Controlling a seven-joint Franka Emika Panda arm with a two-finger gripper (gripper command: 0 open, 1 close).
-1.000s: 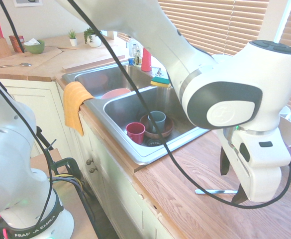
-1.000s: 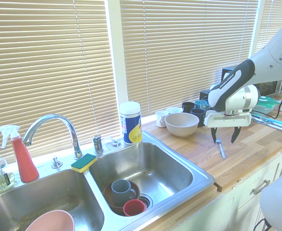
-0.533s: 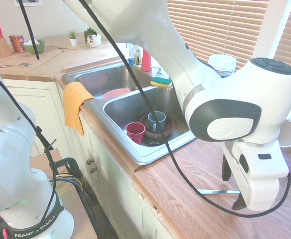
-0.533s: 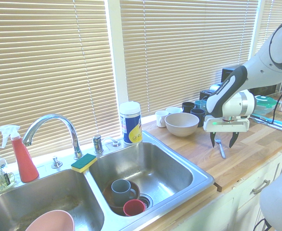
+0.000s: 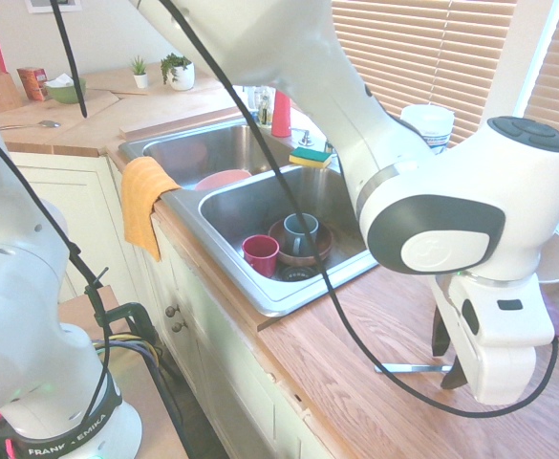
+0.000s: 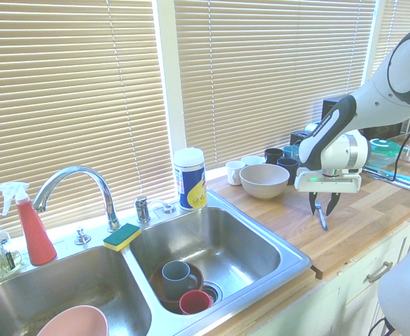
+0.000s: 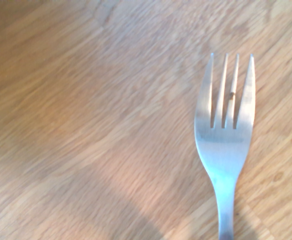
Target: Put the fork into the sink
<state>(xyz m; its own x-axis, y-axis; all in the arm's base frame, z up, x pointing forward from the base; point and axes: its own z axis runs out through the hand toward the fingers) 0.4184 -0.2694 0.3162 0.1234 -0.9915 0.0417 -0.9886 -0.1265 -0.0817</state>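
The silver fork (image 6: 322, 220) lies flat on the wooden counter to the right of the sink (image 6: 261, 241), tines toward the window. In the wrist view the fork (image 7: 224, 145) shows its four tines close up. My gripper (image 6: 322, 208) is lowered over the handle, a dark finger on each side and a gap still between them. In the first exterior view the fork handle (image 5: 403, 367) sticks out from under the gripper (image 5: 448, 356). The sink (image 5: 260, 287) holds a red cup, a grey mug and a brown bowl.
A beige bowl (image 6: 264, 180) and several mugs (image 6: 282, 157) stand just behind the gripper by the window. A sponge (image 6: 122, 236), a canister (image 6: 188, 178) and the faucet (image 6: 78, 183) line the sink's back rim. An orange cloth (image 5: 143, 196) hangs over the front edge.
The gripper has come down onto the fork and its fingers have drawn closer together around the handle. The fork has not moved.
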